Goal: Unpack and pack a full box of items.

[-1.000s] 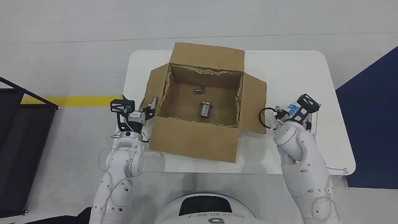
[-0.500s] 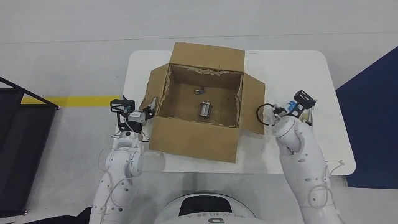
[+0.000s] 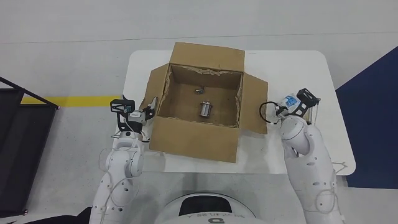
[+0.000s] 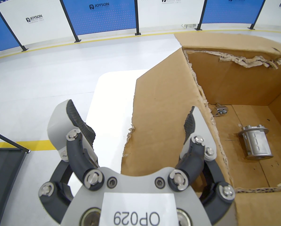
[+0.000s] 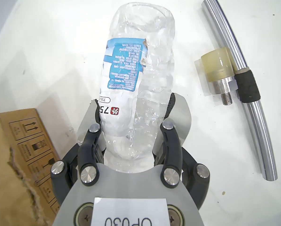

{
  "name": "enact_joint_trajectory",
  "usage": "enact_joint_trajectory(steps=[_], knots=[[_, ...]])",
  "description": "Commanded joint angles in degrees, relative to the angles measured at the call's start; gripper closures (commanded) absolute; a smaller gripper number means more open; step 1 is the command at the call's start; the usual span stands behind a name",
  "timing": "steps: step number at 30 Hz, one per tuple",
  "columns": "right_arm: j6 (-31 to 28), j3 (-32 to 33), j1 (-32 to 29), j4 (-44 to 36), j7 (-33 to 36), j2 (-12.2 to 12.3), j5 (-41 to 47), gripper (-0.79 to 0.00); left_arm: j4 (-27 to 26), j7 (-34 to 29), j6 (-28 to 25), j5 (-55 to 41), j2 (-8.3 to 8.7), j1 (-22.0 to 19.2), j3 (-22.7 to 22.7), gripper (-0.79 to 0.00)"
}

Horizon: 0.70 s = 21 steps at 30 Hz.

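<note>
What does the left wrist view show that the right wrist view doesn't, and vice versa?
Left wrist view: the open left gripper; inside the brown cardboard box, a silver flanged metal cylinder and a small metal bracket. Right wrist view: the right gripper shut on a crumpled clear plastic bottle; a curved chrome tube with a black sleeve; a cream-capped threaded metal fitting. Both: the box's outside and the white table.

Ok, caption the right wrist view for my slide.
Right gripper holding a crumpled plastic bottle; a metal tube and a threaded fitting lie on the white table beside it.
</note>
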Motion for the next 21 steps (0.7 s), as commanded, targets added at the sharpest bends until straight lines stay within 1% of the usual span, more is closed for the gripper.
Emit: enact_joint_trajectory(steps=[1,6,9,12,15,18,21], knots=[[-1.8,1.7,-1.0,-1.7,-0.1,0.0,3.3,0.0,0.0,0.0,0.0,0.0,0.0,0.0,0.0,-0.785],[-5.0,7.3,-3.6,-6.2,-1.4,-0.1,13.2,0.0,0.0,0.0,0.0,0.0,0.0,0.0,0.0,-0.785],[-7.0,11.3,-5.1,-9.5,-2.1,-0.3,22.1,0.0,0.0,0.0,0.0,0.0,0.0,0.0,0.0,-0.785],[-12.6,15.1,-8.2,-14.0,-0.7,-0.4,31.5,0.0,0.0,0.0,0.0,0.0,0.0,0.0,0.0,-0.785],[-19.4,17.2,-12.0,-18.6,3.5,-0.3,38.7,0.0,0.0,0.0,0.0,0.0,0.0,0.0,0.0,-0.785],[-25.0,16.4,-14.8,-23.5,8.3,0.0,40.2,0.0,0.0,0.0,0.0,0.0,0.0,0.0,0.0,-0.785],[-28.9,13.1,-17.1,-28.3,9.9,0.2,37.1,0.0,0.0,0.0,0.0,0.0,0.0,0.0,0.0,-0.785]])
